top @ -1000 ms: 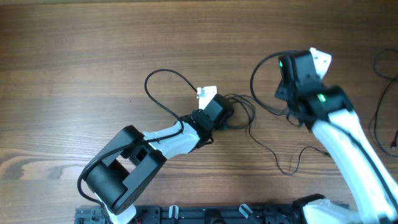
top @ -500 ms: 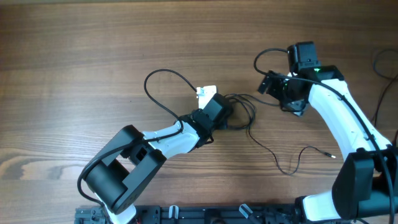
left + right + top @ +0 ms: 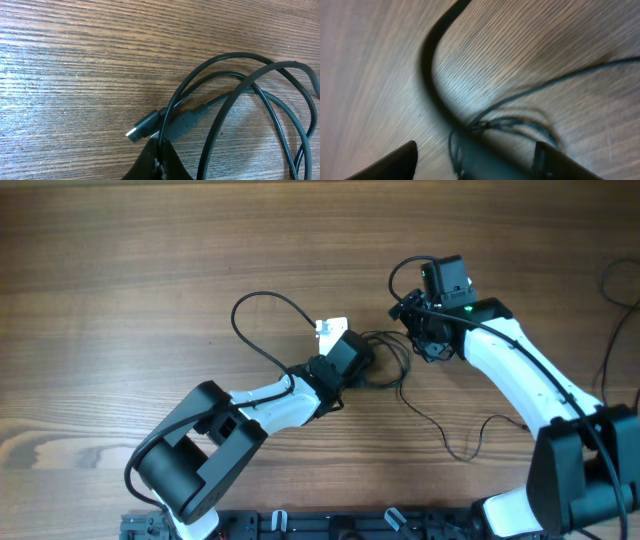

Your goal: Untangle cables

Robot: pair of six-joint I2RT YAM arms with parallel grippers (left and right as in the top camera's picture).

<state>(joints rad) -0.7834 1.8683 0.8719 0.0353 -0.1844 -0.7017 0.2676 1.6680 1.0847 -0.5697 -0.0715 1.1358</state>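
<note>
Two arms: the left end effector (image 3: 366, 366) and the right end effector (image 3: 420, 332) close in on the cables (image 3: 392, 358) over the wooden tabletop (image 3: 120, 270).
Left grip: clenched tight. In the wrist view one thin cord drops straight into its closed tips, so it has the cables pinched.
Cables: a small black tangle of loops, flat on the tabletop, right at the tip of the left end effector on its right side.
Plug end: look at that, the plug (image 3: 140, 131) lies just ahead of the left end effector's tips. Its long axis runs on a diagonal, metal nose aimed at the lower left of the wrist view, with its cord leading off to the upper right.
Loops: wide arcs sweep out to the right of the left end effector, crossing one another.
Trailing cord (image 3: 448, 438): it leaves the tangle and runs right of the left end effector and back toward the arm bases, ending in a hooked curl.
Right grip: released, fingers (image 3: 395, 161) spread apart above the cords, just right of the left end effector. The wrist view is blurred, so I cannot tell whether they touch.
Thicker wire (image 3: 262, 298): the arm's own, in a big loop to the left of the left end effector.
</note>
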